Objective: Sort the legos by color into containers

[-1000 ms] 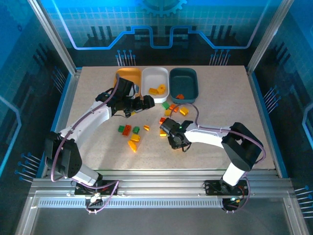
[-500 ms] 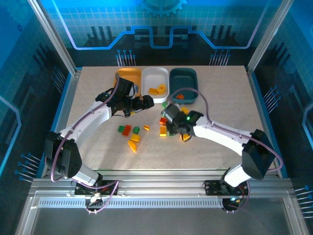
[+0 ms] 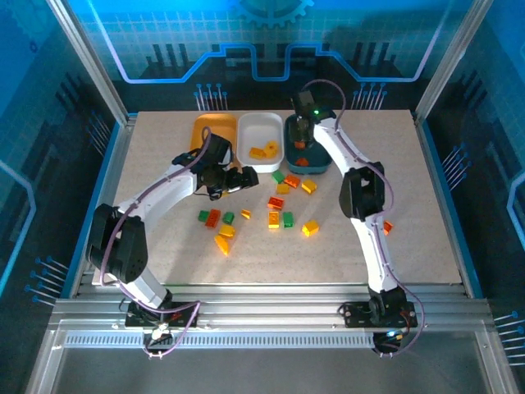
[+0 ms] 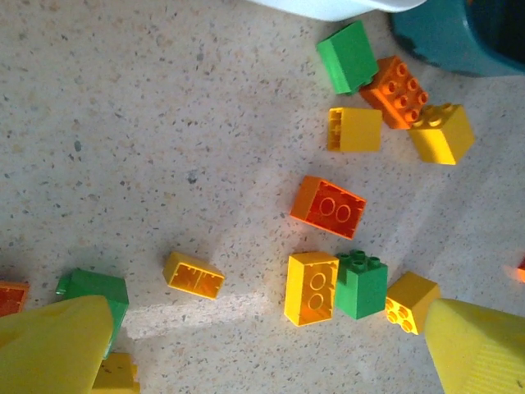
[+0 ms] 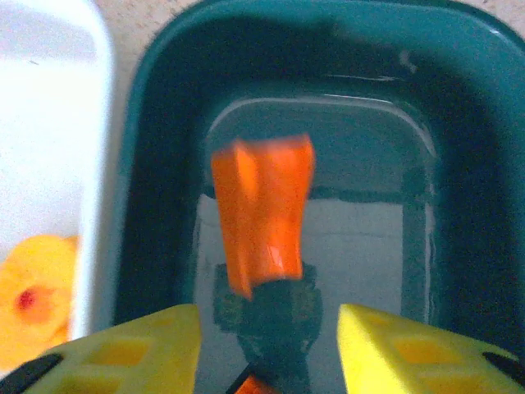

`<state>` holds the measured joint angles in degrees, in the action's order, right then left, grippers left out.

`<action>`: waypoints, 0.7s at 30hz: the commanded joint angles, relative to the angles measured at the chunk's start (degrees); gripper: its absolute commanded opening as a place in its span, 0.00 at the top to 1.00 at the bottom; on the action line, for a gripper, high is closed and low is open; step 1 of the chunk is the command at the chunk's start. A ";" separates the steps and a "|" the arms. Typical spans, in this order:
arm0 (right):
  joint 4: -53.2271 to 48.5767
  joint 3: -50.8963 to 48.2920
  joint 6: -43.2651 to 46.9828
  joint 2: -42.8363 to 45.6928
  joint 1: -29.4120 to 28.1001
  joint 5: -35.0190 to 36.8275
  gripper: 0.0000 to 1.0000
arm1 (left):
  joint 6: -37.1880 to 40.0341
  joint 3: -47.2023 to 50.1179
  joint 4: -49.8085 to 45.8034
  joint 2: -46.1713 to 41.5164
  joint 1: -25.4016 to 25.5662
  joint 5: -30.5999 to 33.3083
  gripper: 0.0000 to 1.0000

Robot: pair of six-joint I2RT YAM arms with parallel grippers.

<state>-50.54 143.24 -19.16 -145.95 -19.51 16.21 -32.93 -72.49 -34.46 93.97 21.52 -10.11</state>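
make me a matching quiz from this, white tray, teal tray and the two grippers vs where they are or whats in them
Things:
1 white tray
2 teal tray
3 left gripper
4 right gripper

Places and states:
A open, over loose bricks on the table
B yellow bricks lie in it
C open, over the teal tray
D an orange-red brick lies in it

Pairs: 1-B, 2-D, 3-A, 4-C
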 commanded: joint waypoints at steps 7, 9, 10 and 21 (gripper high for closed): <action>7.91 -31.26 -4.01 25.70 -0.49 -1.49 0.40 | 1.66 -2.56 -2.78 0.93 -0.38 0.56 0.01; 13.54 -43.38 -6.07 34.80 -1.29 -1.69 0.36 | 1.80 -2.88 -3.56 1.27 -0.47 2.20 0.02; 16.00 -49.29 -7.12 39.10 -1.84 -2.26 0.36 | 1.77 -2.97 -3.99 1.58 -0.47 3.25 0.04; 24.84 -81.71 -11.88 55.18 -8.81 -0.64 0.37 | 3.66 -2.70 -8.08 8.82 -3.24 15.36 0.26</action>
<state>-28.58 66.04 -28.36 -90.94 -28.88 14.87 -31.07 -74.22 -37.98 99.74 19.11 -0.32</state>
